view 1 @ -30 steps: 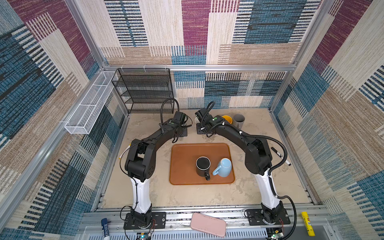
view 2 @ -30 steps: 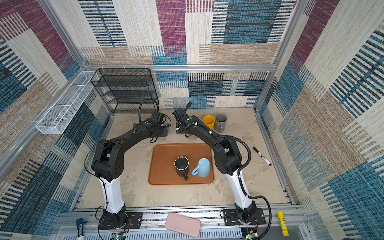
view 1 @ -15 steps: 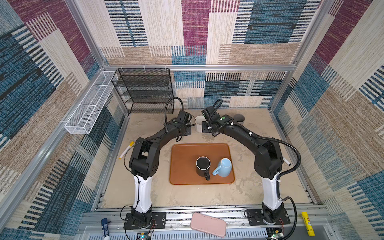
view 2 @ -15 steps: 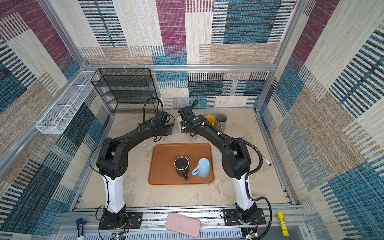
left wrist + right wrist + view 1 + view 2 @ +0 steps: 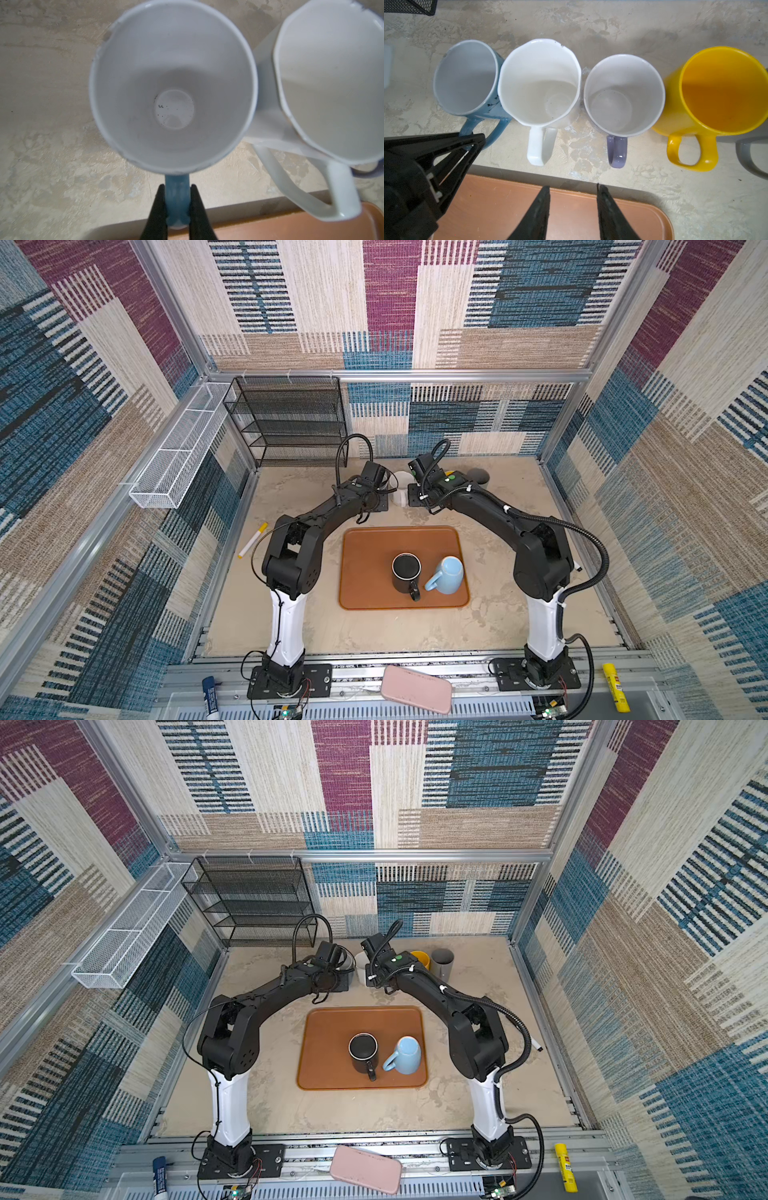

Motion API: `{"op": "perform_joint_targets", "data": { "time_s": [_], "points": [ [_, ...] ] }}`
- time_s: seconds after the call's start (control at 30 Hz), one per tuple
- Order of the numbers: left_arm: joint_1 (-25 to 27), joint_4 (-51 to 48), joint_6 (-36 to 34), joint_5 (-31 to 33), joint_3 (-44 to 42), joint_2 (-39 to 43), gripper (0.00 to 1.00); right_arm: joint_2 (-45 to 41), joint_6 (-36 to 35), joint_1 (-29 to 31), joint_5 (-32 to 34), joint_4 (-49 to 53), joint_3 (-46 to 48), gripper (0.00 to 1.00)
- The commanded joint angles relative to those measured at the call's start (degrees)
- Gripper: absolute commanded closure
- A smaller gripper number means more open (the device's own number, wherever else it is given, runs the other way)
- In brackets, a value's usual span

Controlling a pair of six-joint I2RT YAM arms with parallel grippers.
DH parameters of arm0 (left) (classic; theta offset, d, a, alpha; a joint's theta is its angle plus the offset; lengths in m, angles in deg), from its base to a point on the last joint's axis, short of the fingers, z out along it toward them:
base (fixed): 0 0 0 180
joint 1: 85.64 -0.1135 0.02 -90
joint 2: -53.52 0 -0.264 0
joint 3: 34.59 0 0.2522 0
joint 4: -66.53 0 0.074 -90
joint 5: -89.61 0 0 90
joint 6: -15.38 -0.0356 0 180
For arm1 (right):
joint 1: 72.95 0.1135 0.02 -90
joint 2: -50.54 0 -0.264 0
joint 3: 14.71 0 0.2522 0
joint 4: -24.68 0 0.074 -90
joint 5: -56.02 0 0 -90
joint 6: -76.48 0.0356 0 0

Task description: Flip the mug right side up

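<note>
A blue mug (image 5: 172, 83) with a white inside stands upright, mouth up, at the left end of a row of mugs at the back of the table. My left gripper (image 5: 177, 187) is shut on its blue handle (image 5: 177, 199); in the right wrist view the same mug (image 5: 465, 76) and left gripper (image 5: 475, 141) show. My right gripper (image 5: 573, 186) hangs open and empty over the far edge of the brown tray (image 5: 500, 207), in front of the white mug (image 5: 539, 83). On the tray (image 5: 365, 547) a light blue mug (image 5: 448, 580) shows no mouth.
The row continues with a purple-handled mug (image 5: 623, 93), a yellow mug (image 5: 722, 89) and a grey mug (image 5: 442, 963). A black mug (image 5: 406, 572) stands upright on the tray. A black wire rack (image 5: 291, 423) stands at the back left. A yellow marker (image 5: 252, 540) lies left.
Over the last second both wrists shifted a little to the right along the back row, uncovering the white mug between them. The left gripper stays shut and the right stays open.
</note>
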Motion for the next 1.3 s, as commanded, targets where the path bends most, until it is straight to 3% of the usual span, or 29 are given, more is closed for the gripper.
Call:
{"op": "perform_joint_targets", "data": {
  "time_s": [0.0,0.37,1.27],
  "points": [
    [0.21,-0.86,1.71,1.12,0.72,-0.24,0.89,-0.98,-0.53,0.02,-0.44,-2.57,0.5,0.59],
    [0.21,-1.48,1.47,1.16,0.91,0.1,0.72,-2.43,-0.69,-0.21,-0.23,-3.76,2.43,0.59],
    [0.15,-3.4,-1.69,1.54,1.54,4.4,0.56,-6.05,-1.12,-0.29,0.16,-7.23,6.34,0.54]
  ]
}}
